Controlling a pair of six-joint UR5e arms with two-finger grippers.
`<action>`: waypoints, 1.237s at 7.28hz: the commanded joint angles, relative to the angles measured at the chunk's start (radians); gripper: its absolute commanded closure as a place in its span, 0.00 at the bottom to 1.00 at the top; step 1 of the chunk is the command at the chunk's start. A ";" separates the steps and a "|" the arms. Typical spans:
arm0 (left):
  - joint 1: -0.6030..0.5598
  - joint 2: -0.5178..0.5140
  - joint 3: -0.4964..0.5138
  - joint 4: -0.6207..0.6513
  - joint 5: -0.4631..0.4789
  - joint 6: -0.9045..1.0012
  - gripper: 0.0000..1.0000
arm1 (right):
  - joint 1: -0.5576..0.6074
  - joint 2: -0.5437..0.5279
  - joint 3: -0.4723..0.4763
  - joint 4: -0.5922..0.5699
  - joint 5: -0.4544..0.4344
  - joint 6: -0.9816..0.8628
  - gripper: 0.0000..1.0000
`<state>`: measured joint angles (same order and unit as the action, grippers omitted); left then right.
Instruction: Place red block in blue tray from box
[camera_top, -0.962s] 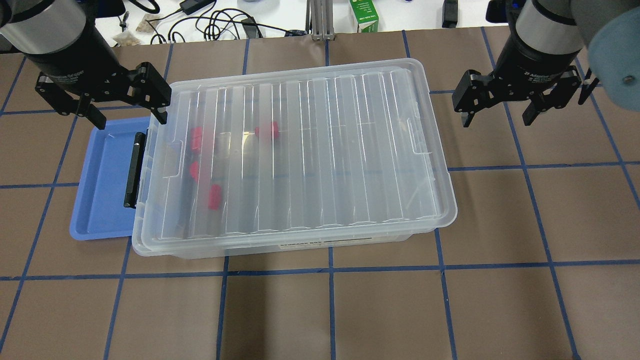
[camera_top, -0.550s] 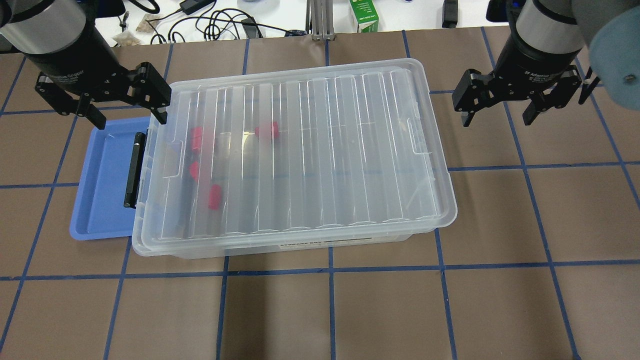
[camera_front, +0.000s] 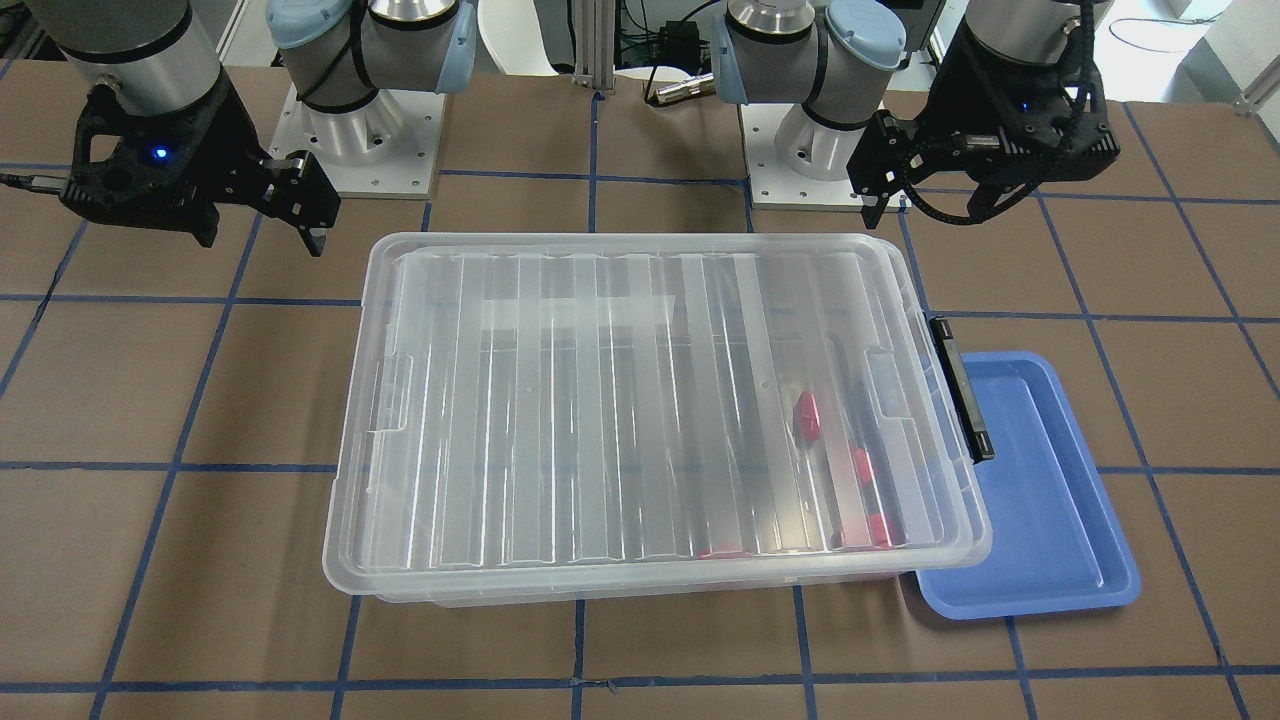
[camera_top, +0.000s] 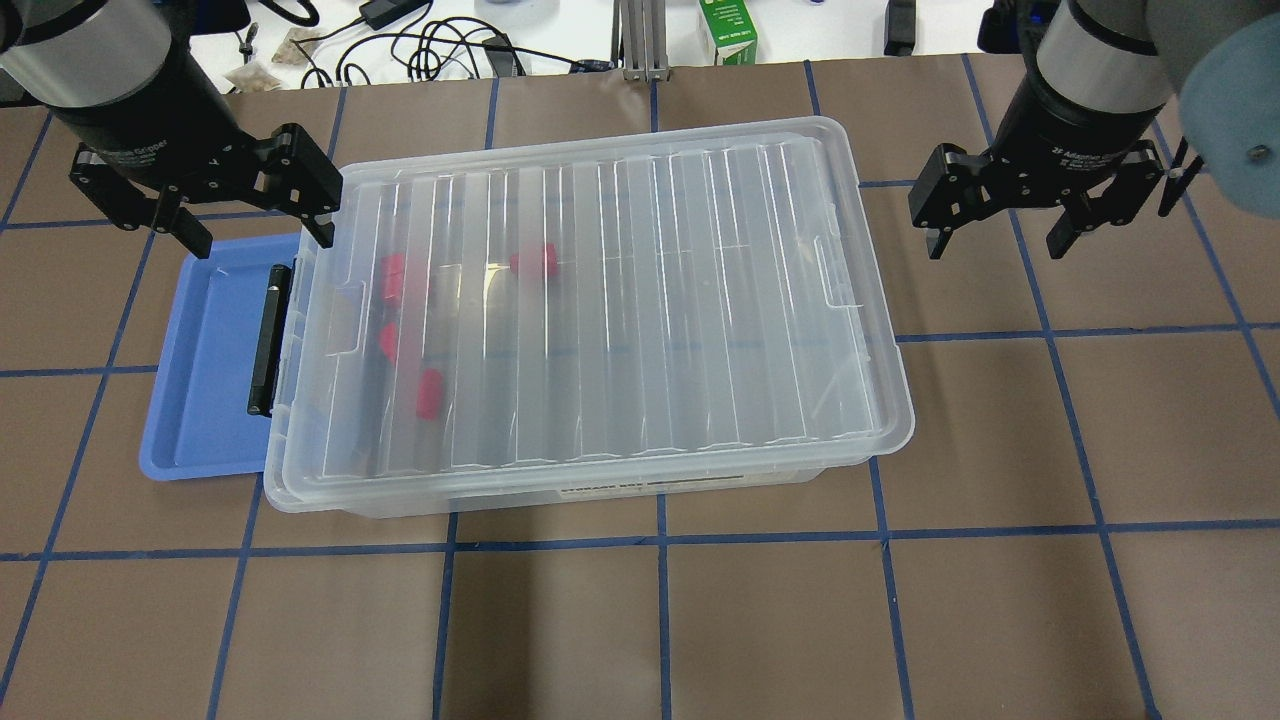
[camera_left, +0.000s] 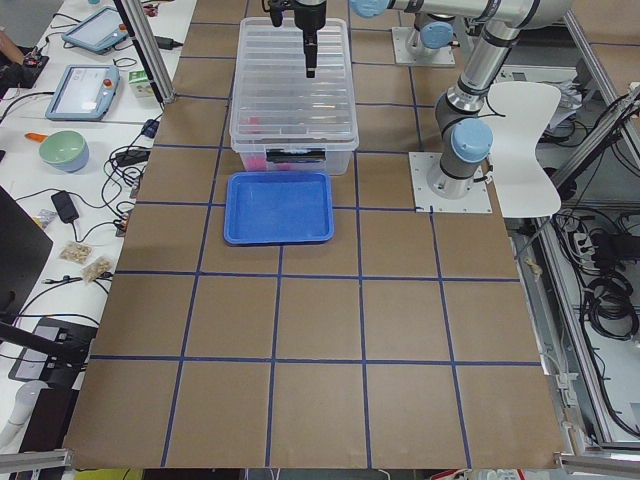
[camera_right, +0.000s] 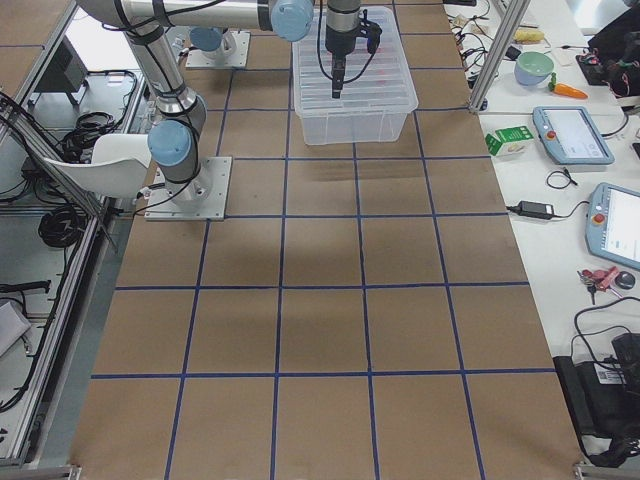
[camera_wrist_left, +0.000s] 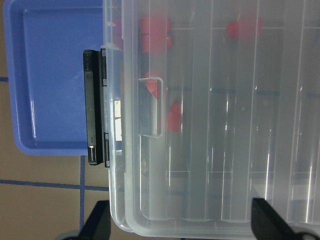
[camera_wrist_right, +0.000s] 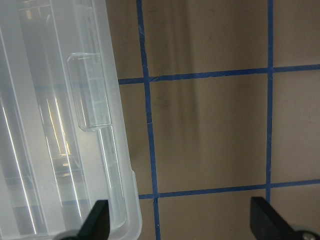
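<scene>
Clear plastic box, lid on, lies across the table in the overhead view. Four red blocks show through it toward the black clip end. The blue tray lies just beside that end. The left gripper hangs by the clip end, jaws apart. The right gripper hovers off the opposite end, jaws apart too. The left wrist view looks down on clip, tray and blocks, the right wrist view on the box's corner and table.

A green carton and tangled black cables sit beyond the brown table gridded with blue tape
</scene>
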<state>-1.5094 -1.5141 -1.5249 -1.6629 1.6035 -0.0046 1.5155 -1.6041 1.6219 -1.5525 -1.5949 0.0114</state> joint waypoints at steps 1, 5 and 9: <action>0.000 0.000 -0.001 -0.001 0.001 0.000 0.00 | 0.002 0.044 0.016 0.000 0.000 0.001 0.00; 0.000 0.005 -0.001 -0.001 0.001 0.000 0.00 | 0.008 0.095 0.030 -0.012 0.006 0.012 0.00; 0.000 0.005 -0.001 -0.001 0.001 0.000 0.00 | 0.041 0.196 0.041 -0.153 0.096 0.001 0.00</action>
<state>-1.5094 -1.5095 -1.5263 -1.6644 1.6046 -0.0046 1.5501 -1.4376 1.6640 -1.6474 -1.5530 0.0177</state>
